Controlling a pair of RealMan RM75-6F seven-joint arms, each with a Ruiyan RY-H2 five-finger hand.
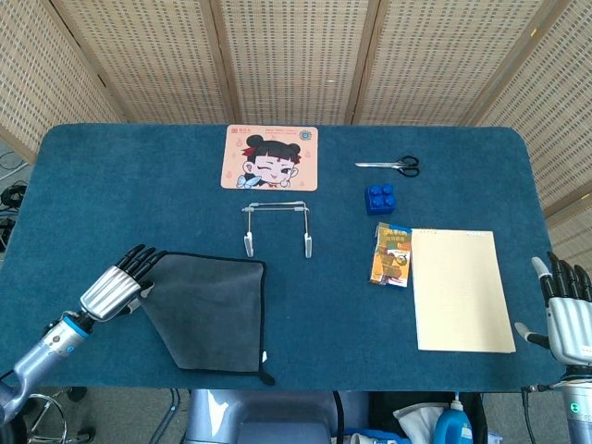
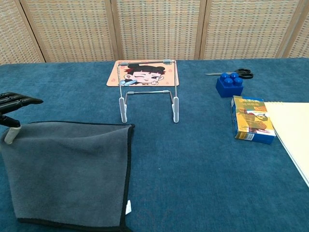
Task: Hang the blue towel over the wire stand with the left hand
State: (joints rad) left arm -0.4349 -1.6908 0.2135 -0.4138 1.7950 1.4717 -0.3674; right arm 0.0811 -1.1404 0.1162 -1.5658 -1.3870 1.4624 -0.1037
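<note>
The left hand (image 1: 116,289), mostly cropped in the chest view, pinches the left corner of the blue towel (image 1: 205,310), which lies flat near the table's front edge, apart from the wire stand (image 1: 277,227), while the right hand (image 1: 566,313), half out of frame, rests spread and empty

1. I can read no words anywhere.
2. The cartoon mat (image 1: 269,157) behind the wire stand (image 1: 277,227) carries small print, too blurred to read.
3. The box (image 1: 392,254), right of the stand, shows illegible print.
</note>
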